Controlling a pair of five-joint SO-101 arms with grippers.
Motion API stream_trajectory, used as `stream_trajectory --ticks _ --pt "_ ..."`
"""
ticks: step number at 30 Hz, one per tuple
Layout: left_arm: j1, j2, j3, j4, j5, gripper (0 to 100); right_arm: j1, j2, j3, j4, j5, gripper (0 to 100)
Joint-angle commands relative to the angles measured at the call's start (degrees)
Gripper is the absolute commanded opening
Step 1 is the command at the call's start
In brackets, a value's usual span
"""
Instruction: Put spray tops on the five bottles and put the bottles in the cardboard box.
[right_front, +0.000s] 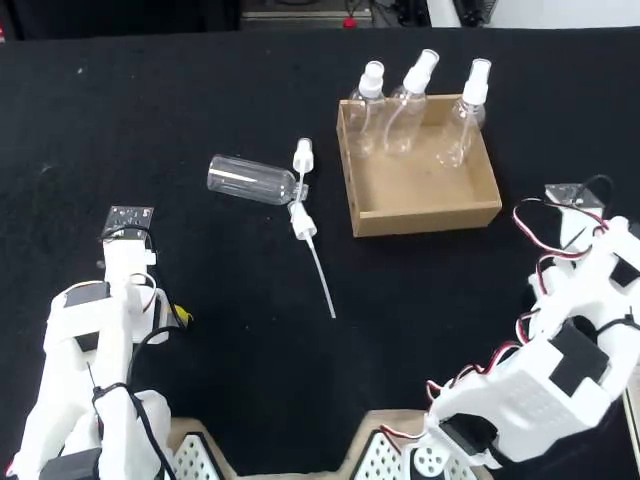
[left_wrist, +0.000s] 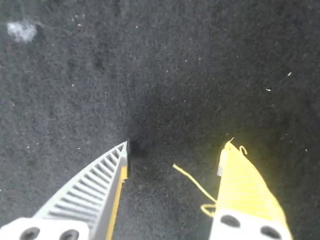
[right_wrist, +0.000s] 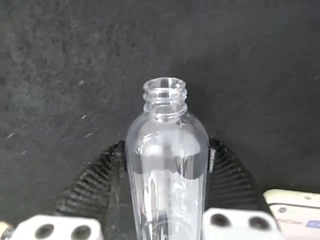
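The right fingers (right_wrist: 92, 192) were clamped on a clear bottle (right_wrist: 167, 145), one on each side. Its open neck stuck out past their tips. The left fingers (left_wrist: 95, 195) were apart, just above the black tabletop (left_wrist: 150, 75). A second bottle (right_front: 250, 180) lay far from both, near the cardboard box (right_front: 425, 215).

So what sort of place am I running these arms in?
Likely a robotics lab bench: black cloth table, small white arms with exposed wires, a staged set of spray bottles in a cardboard box. The right tool holds an uncapped bottle.
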Motion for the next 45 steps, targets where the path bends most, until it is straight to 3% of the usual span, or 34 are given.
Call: stream_trajectory --ticks 1,7,14,21,31,36,42,45 --pt "-0.75 -1.23 -0.22 -0.62 -0.62 28 0.88 -0.22 -1.19 -0.44 -3.43 13.9" --pt "-0.75 -1.23 -0.22 -0.62 -0.62 28 -0.18 3.38 -6.2 7.74 -23.38 19.3" --pt "-0.75 -1.23 -0.22 -0.62 -0.62 28 -4.13 13.05 -21.49 24.0 -25.05 38.2" --pt "-0.75 -1.23 -0.22 -0.62 -0.62 28 0.26 18.24 -31.43 28.4 -23.47 33.2" --pt "-0.75 -1.23 -0.4 -0.62 -0.62 28 0.79 18.59 -27.65 30.77 -12.57 31.9" --pt "-0.75 -1.23 -0.22 -0.62 -0.62 28 -0.18 18.15 -24.13 25.67 -13.27 31.0" --pt "-0.75 -1.23 -0.22 -0.62 -0.62 28 0.0 18.07 -25.19 22.95 -14.24 12.5" --pt "-0.75 -1.23 -0.22 -0.62 -0.62 28 0.09 16.4 -28.88 23.21 -14.24 8.7"
